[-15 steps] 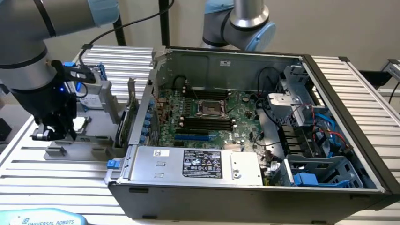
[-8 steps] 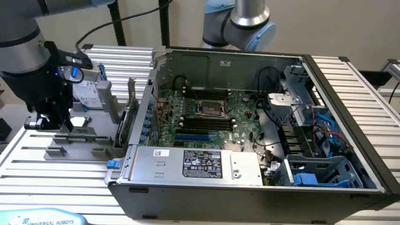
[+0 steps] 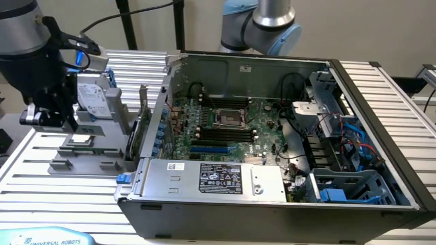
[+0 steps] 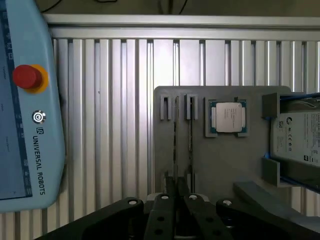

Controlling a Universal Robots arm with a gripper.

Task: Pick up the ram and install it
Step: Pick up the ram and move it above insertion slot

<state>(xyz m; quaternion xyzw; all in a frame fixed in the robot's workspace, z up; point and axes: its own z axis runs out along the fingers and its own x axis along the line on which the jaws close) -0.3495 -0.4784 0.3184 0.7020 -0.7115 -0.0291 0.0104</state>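
One ram stick stands edge-on in slots of the grey holder tray; the other ram is held in my fingertips. My gripper hangs above the tray, its fingers closed on the held ram stick. In the exterior view, the gripper hovers over the tray at the exterior view's left, outside the open computer case. The motherboard with its black memory slots lies inside the case.
On the tray also sit a processor chip and a hard drive. A blue teach pendant with a red stop button lies on the slatted table. An upright card stands between tray and case. A second arm rises behind the case.
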